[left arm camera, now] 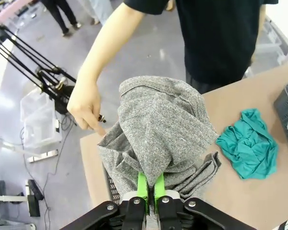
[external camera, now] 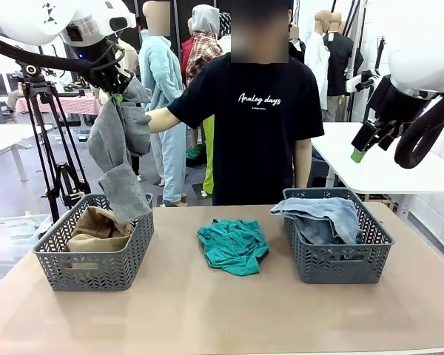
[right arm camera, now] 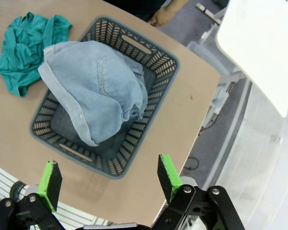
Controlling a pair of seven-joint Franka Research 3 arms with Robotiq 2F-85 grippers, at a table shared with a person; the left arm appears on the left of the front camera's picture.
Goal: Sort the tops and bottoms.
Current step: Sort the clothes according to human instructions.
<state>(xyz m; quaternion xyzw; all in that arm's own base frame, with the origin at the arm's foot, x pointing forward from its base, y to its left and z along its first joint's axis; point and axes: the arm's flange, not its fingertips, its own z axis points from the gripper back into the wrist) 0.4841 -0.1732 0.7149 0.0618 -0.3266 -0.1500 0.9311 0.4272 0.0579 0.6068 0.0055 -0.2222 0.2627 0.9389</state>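
Note:
My left gripper (external camera: 117,96) is shut on the heather-grey tee (external camera: 120,155), holding it high so it hangs down to the left basket (external camera: 96,266). Its green fingers (left arm camera: 150,184) pinch the grey fabric (left arm camera: 158,129) in the left wrist view. The person's hand (left arm camera: 86,108) touches the tee's edge. A tan khaki top (external camera: 96,225) lies in the left basket. The teal-green tee (external camera: 233,245) is crumpled on the table's middle. The light blue denim bottoms (right arm camera: 93,84) lie draped in the right basket (right arm camera: 149,62). High at the right, my right gripper (right arm camera: 105,178) stands open and empty above that basket.
The person in a black tee (external camera: 259,118) stands at the table's far side, one arm stretched to the hanging tee. A black tripod (external camera: 55,148) stands behind the left basket. A white table (external camera: 385,163) is at the back right.

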